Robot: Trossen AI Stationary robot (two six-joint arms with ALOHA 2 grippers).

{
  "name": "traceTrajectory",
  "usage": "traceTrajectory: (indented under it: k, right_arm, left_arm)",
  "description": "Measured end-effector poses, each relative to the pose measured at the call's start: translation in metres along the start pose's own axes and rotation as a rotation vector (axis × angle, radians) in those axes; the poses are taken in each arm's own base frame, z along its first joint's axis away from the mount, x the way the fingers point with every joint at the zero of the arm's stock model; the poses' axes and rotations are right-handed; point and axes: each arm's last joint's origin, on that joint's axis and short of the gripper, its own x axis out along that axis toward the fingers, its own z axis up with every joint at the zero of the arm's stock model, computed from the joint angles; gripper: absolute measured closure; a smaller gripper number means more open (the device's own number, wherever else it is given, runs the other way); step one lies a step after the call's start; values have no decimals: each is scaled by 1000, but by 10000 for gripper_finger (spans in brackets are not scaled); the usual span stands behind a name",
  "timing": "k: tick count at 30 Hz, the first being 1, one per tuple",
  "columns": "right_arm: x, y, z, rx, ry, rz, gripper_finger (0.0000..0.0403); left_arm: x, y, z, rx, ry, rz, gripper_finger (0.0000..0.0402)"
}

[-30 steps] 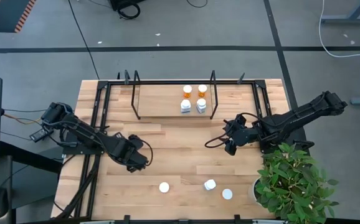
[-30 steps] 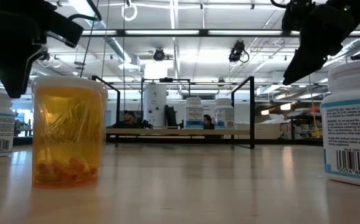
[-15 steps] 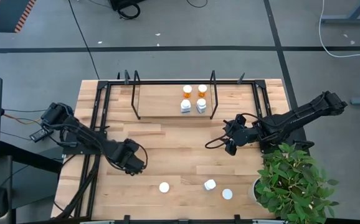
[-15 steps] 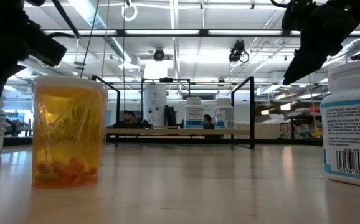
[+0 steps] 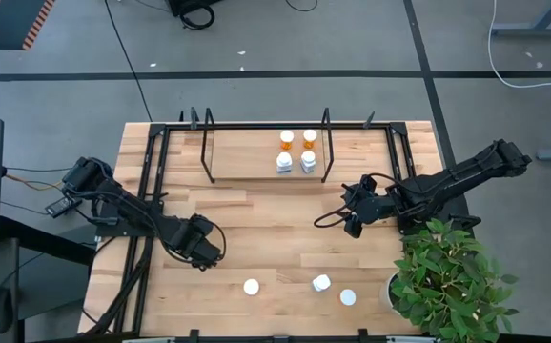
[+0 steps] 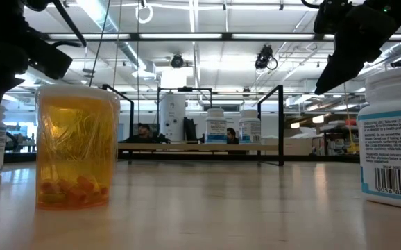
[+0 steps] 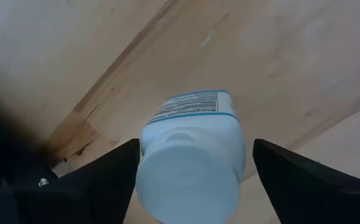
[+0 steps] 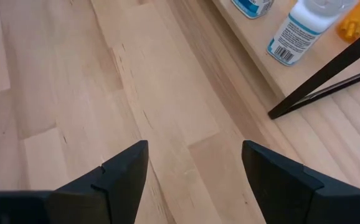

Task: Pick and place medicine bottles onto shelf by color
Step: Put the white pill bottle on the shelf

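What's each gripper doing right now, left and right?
Left gripper: open, fingers either side of a white medicine bottle, not yet closed on it.
Right gripper: open, holding nothing, above bare table near the shelf.

Both arms are being shown as dark, basically black all over, built from chunky jointed segments. Thin black cables are being looped off the left arm [image 5: 132, 214] near its wrist, and another loop is being trailed off the right arm [image 5: 447, 186] by its gripper end. Orange and red wires are being seen at the left arm's base. Fingers [image 8: 121, 177] are being shown as flat, matte black, wedge-shaped blades with angular edges.
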Motion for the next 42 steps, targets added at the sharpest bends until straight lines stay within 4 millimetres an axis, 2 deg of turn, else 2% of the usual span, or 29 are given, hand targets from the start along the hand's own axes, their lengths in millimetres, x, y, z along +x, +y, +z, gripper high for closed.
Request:
traceTrajectory:
  k: [6,11,18,22,27,33,37,42]
  right_arm:
    - [0,0,0,0,0,0,136]
    - [0,0,0,0,0,0,136]
    - [0,0,0,0,0,0,136]
    - [0,0,0,0,0,0,136]
    - [0,0,0,0,0,0,136]
    - [0,0,0,14,0,0,136]
    - [0,0,0,15,0,0,136]
    - [0,0,0,18,-4,2,136]
  left_arm:
    - [0,0,1,23,15,-4,129]
    - [0,2,9,35,19,-8,159]
    - [-13,0,37,107,-47,-56,153]
    - [-33,0,65,198,-146,-83,153]
    - [-63,9,111,337,-326,-80,164]
    - [-95,37,166,407,-442,-64,158]
    - [-105,59,202,415,-458,-12,160]
    - [-104,79,251,398,-441,46,157]
